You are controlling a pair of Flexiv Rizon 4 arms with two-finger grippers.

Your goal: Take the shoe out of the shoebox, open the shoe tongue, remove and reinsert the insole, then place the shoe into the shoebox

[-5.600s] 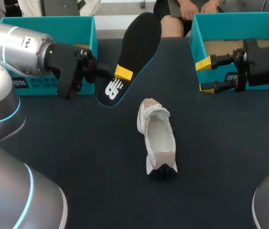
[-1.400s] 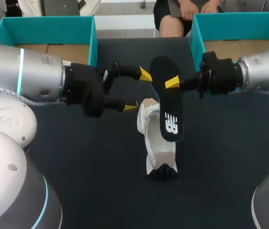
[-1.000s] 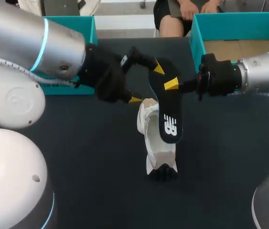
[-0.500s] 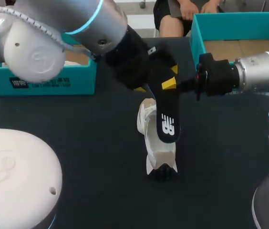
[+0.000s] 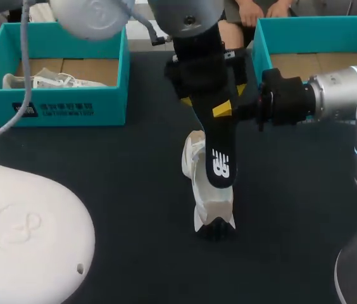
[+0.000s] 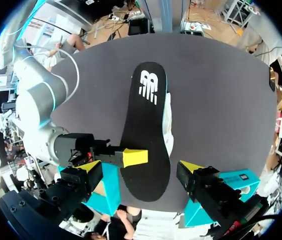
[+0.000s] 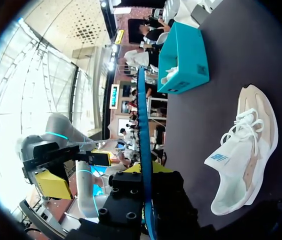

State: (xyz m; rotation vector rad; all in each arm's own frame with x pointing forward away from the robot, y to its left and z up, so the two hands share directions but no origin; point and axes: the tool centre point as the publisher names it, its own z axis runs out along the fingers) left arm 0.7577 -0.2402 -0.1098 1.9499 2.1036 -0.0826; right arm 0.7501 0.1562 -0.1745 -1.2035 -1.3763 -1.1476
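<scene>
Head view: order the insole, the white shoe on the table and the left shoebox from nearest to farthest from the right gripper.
1. Insole: clamped in the right gripper, held roughly level.
2. White shoe: on the table, just below it.
3. Left shoebox: at the far left, farthest.

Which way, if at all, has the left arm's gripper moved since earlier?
Yes. The left gripper swung rightward, from beside the left shoebox to above the shoe mid-table.

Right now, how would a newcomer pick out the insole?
In the middle of the dark table lies a white and beige shoe. Held over it by the right gripper is the insole: flat, black, foot-shaped, with a white logo, unlike the pale shoe.
</scene>
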